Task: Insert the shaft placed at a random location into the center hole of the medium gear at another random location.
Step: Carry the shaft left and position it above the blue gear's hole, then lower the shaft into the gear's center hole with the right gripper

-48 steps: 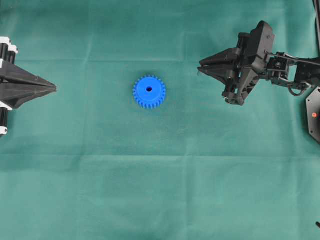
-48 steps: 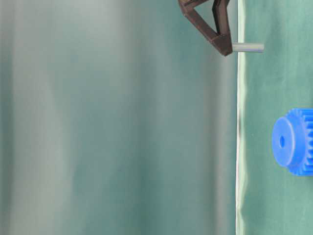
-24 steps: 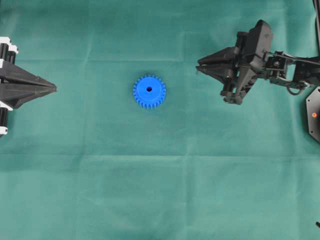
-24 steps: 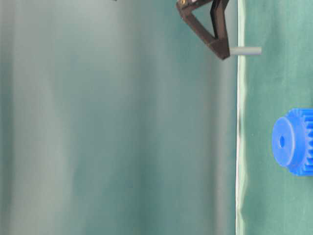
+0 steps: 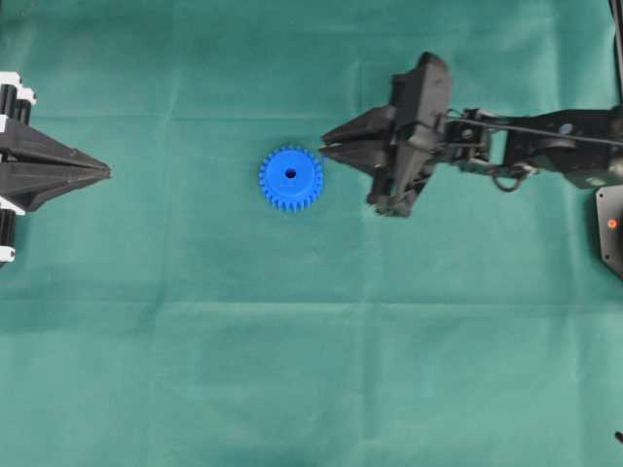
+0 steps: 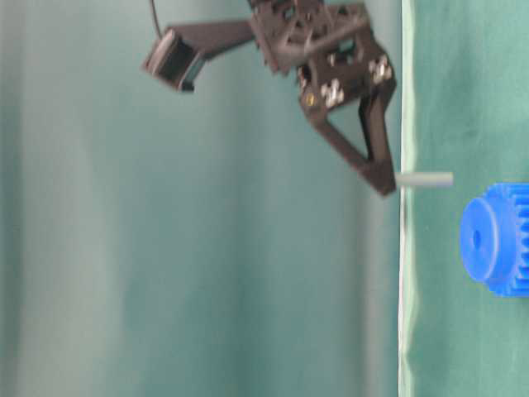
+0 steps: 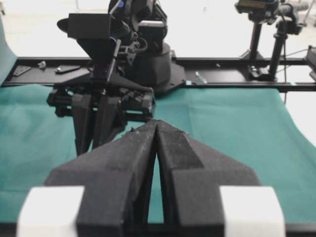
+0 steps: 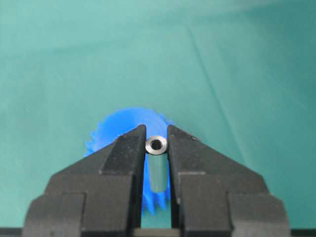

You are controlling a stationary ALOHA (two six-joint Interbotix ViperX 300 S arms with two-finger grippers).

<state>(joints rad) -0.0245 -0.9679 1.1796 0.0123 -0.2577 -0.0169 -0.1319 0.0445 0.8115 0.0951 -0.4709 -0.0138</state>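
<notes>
**A:** What is the right gripper [image 8: 157, 148] doing?

**B:** Its jaws are clamped on the shaft [image 8: 157, 165]. In the table-level view the pin [image 6: 424, 179] sticks out past the fingertips, pointing down at the green cloth [image 5: 311, 370].

**A:** So the pickup is done. Where is the medium gear [image 5: 290, 178]?

**B:** Flat on the cloth, just beside the gripper's tips in the overhead view, apart from them. The shaft hangs above the cloth, off to one side of the gear, not over the center hole [image 5: 290, 174].

**A:** What remains?

**B:** I'd say lining the pin up over the hole, lowering it in, then letting go.

**A:** And the left gripper [image 7: 155, 129]?

**B:** Closed, empty, well apart at the cloth's far edge.
</notes>
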